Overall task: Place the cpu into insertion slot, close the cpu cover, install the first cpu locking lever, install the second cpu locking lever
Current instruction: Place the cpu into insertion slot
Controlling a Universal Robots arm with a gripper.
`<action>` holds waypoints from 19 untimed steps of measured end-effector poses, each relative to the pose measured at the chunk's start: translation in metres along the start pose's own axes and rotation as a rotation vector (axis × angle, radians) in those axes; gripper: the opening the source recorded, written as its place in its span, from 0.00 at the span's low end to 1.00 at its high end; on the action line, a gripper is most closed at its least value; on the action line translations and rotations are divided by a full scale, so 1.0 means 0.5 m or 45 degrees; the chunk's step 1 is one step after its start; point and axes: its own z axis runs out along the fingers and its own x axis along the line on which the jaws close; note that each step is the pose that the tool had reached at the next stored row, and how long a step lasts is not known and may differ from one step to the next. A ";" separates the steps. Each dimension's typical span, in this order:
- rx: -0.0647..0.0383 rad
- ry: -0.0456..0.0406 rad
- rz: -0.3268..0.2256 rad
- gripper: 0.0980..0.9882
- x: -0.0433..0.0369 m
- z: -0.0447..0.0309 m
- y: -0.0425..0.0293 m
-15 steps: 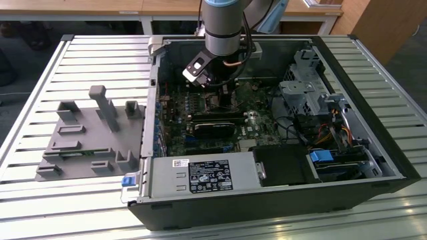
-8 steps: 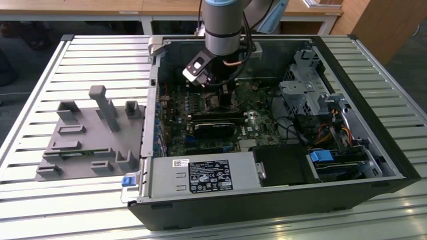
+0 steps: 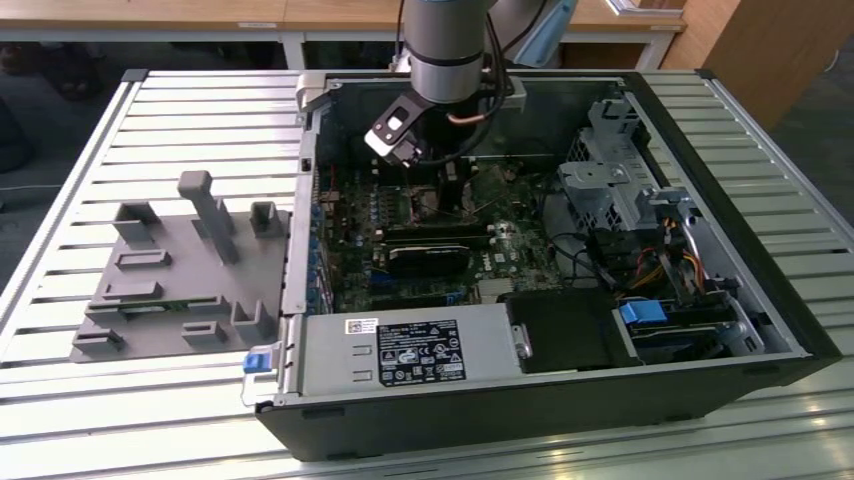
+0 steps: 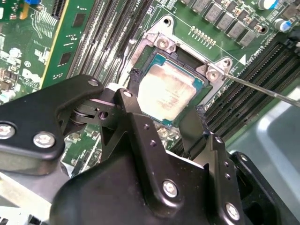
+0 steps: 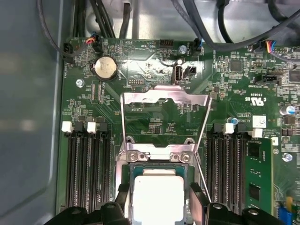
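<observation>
Seen in the exterior view, a pale slatted metal desk [image 3: 80, 150] carries an open black computer case [image 3: 534, 415] from centre toward 3 o'clock, and a grey moulded fixture [image 3: 147, 300] at 9 o'clock.

Bright even light, glare on slatted table [image 3: 80, 400]

Exterior view: we look down on the open case [image 3: 534, 410]; both wrist views hug the board [image 5: 225, 93], sharing the cpu [image 4: 166, 91] [image 5: 157, 197].

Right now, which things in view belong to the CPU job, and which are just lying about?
Job: cpu, in insertion slot; cpu cover, open; locking lever; gripper, open.
Lying about: memory slots, coin battery, black card, grey fixture.
</observation>
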 end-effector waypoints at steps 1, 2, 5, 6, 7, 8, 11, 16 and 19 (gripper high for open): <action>0.000 0.000 0.000 0.58 0.000 -0.003 0.000; 0.000 0.000 0.000 0.58 0.000 -0.006 0.000; 0.001 0.000 0.000 0.56 0.000 -0.012 0.001; 0.001 0.000 0.000 0.56 0.000 -0.012 0.001; 0.001 0.000 0.000 0.49 0.000 -0.012 0.001; 0.001 -0.001 0.000 0.42 0.000 -0.012 0.001; 0.002 -0.001 0.000 0.29 -0.001 -0.012 0.001; 0.003 -0.001 0.000 0.09 -0.001 -0.013 0.001; 0.003 -0.001 0.000 0.03 -0.001 -0.014 0.001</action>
